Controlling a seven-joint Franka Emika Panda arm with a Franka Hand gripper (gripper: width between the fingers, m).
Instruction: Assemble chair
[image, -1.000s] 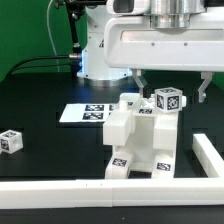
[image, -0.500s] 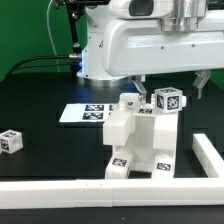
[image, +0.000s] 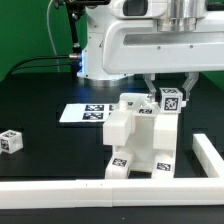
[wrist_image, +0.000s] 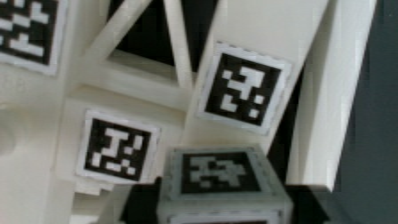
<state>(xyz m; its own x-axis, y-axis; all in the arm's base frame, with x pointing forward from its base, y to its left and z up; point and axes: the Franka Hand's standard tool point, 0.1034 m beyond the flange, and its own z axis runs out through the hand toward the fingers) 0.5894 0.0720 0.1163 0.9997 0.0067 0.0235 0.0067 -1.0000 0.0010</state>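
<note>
Narrowing since prev frame, tool (image: 170, 90) flanks cube leg (image: 170, 102) atop chair assy (image: 138, 140), pinch unclear.

black tabletop (image: 40, 100), green wall (image: 25, 30) behind, white border rail (image: 60, 190) along front edge

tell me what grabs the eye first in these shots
The half-built white chair stands in the centre of the exterior view, with the robot's jaws spread either side of the tagged cube at its top. A loose small cube sits alone at the exterior view's left, and the marker board lies beyond the chair.
</note>
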